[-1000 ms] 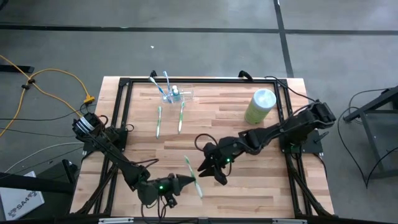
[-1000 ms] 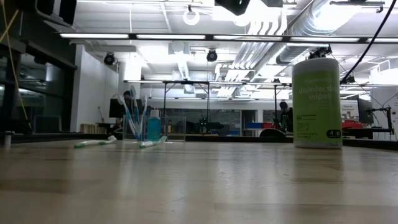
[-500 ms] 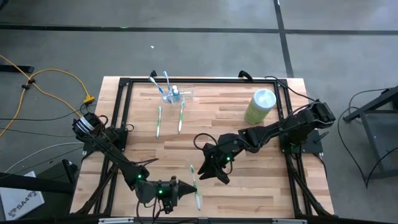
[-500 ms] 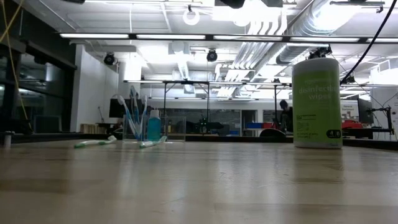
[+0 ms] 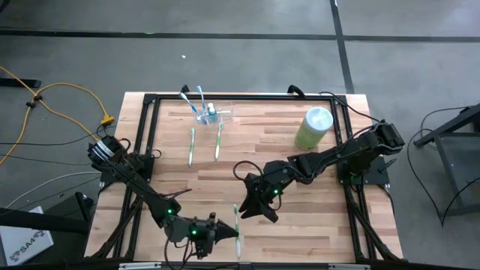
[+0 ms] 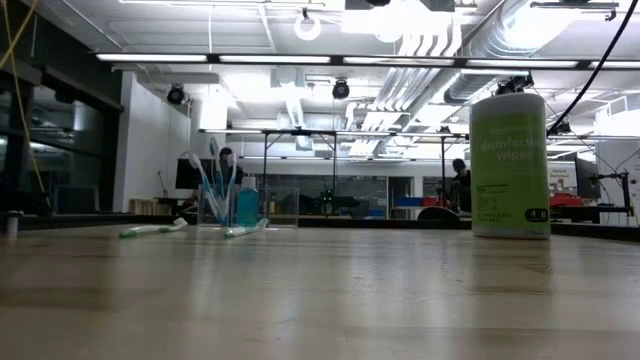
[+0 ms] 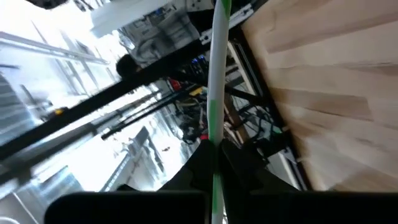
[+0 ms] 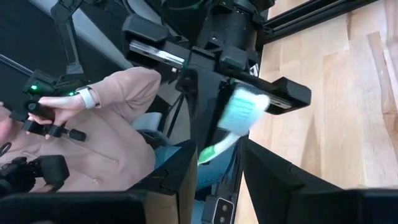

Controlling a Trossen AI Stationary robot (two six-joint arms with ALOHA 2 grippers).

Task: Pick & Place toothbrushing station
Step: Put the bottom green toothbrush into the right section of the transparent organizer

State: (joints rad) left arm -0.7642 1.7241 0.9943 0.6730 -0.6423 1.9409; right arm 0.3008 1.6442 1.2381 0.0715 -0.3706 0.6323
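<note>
The left end effector (image 5: pixel 225 232) gripped a toothbrush (image 5: pixel 237 225); the right end effector (image 5: pixel 250 204) hovered half-open. Next, hand it to the right end effector.

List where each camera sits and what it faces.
High: overhead, straight down on the table; both arms, left gripper clamping a toothbrush.
Low: tabletop height, facing the room; no arm.
Left wrist: along that toothbrush.
Right wrist: past its own fingers toward the left gripper.
Shared: wipes canister, high and low.

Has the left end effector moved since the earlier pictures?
Yes. In the high view the left end effector, shut on a green toothbrush, moved toward the table's near edge.
</note>
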